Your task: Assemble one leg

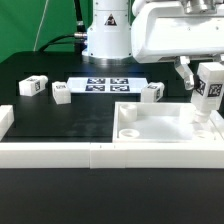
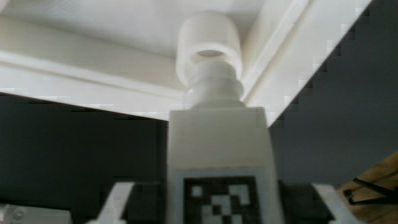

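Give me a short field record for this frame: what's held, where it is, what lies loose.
pincer: shut on the leg
leg position: upright, lower end at the tabletop panel's near corner, on the exterior view's right
seated in hole: cannot tell
loose legs: three on the black table, around the marker board

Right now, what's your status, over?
Gripper shut on the leg. Leg upright, tip at the tabletop corner; seated or not, cannot tell. Nothing in the way; three spare legs lie apart on the table.
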Robot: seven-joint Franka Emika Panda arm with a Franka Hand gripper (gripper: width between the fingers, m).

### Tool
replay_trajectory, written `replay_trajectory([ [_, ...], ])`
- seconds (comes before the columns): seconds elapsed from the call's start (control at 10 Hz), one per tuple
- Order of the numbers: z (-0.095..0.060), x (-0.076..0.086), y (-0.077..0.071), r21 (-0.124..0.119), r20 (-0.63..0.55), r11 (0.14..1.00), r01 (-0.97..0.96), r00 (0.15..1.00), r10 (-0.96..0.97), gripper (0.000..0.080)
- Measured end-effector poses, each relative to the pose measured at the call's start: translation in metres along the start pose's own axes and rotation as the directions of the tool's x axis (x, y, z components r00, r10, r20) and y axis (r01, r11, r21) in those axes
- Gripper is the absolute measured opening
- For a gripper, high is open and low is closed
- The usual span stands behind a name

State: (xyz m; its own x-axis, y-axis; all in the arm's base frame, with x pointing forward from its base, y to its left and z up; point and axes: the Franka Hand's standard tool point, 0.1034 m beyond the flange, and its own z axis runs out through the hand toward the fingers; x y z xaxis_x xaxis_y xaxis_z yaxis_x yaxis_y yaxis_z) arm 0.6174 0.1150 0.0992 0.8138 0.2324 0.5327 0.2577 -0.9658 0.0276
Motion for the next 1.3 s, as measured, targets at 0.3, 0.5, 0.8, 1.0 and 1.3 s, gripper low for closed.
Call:
replay_trajectory([
  [0.3, 0.008, -0.009, 0.002, -0.004, 0.000, 1.000, 0.002, 1.000, -0.002, 0.0290],
  [0.5, 0.016, -0.007, 0.003, -0.003, -0.001, 1.000, 0.000, 1.000, 0.000, 0.0290],
  [0.8, 0.027, -0.009, 0.002, -0.005, -0.011, 1.000, -0.002, 1.000, 0.002, 0.0290],
  [1.0, 0.031, -0.014, 0.001, -0.002, -0.004, 1.000, -0.001, 1.000, 0.001, 0.0290],
  [1.3, 0.031, -0.015, 0.001, -0.011, -0.038, 1.000, -0.001, 0.999, 0.001, 0.0290],
])
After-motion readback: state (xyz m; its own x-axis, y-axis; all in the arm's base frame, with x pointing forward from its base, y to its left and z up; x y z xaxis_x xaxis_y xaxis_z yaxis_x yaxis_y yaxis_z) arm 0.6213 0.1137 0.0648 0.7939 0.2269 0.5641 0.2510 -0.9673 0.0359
